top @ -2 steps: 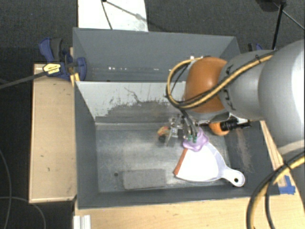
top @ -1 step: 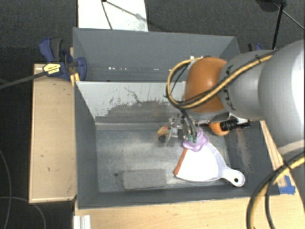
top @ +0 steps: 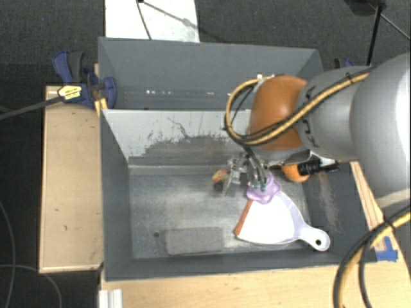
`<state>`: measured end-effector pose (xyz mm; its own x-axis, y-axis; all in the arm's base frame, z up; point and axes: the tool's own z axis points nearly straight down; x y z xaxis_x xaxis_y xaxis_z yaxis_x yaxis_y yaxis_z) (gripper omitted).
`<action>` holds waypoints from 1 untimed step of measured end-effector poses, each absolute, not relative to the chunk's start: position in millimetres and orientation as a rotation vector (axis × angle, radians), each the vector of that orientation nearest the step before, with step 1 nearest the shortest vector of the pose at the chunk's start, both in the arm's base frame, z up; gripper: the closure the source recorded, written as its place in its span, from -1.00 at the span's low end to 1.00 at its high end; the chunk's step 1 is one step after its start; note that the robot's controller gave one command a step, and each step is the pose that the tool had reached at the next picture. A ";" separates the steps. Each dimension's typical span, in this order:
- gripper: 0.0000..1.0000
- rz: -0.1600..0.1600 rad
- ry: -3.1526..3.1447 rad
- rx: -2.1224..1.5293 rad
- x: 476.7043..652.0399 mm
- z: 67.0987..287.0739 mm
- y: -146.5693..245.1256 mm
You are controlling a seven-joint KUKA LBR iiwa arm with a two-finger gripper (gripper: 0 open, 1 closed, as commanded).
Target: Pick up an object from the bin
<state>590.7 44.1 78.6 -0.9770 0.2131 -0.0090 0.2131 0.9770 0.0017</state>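
Grey block (top: 192, 240): one. It is flat, oblong and matt, almost the same grey as the floor. It lies at 7 o'clock from the middle of the bin, near the near wall, and its long axis runs from 9 to 3 o'clock.
White scoop (top: 275, 226): one. It is smooth and fan-shaped and lies flat at 4 o'clock in the bin. Its short handle has a round hole and points to 4 o'clock.
Orange-brown stick (top: 242, 223): one. It is thin and straight and touches the left edge of the scoop. Its long axis runs from 1 to 7 o'clock.
Purple piece (top: 264, 192): one. It is a small, soft-looking lump with no clear long axis. It rests on the narrow far end of the scoop, near the middle of the bin.
Gripper (top: 252, 178): bare metal, low over the floor, with the purple piece just at its 5 o'clock. Whether it is released or clenched I cannot tell, nor whether it touches the purple piece.
Small orange-and-dark piece (top: 221, 177): one, just beside the gripper at 9 o'clock. It is too small to tell its shape.
Bin (top: 167, 136): grey sheet metal. The sloped far wall is scratched and scuffed.
Arm (top: 359, 117): a round grey body with a glossy orange cover (top: 276, 111) and yellow-black cables (top: 239, 101) looped around it.
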 end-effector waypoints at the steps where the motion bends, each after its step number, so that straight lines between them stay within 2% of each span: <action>1: 1.00 0.002 3.118 0.336 590.7 87.4 44.3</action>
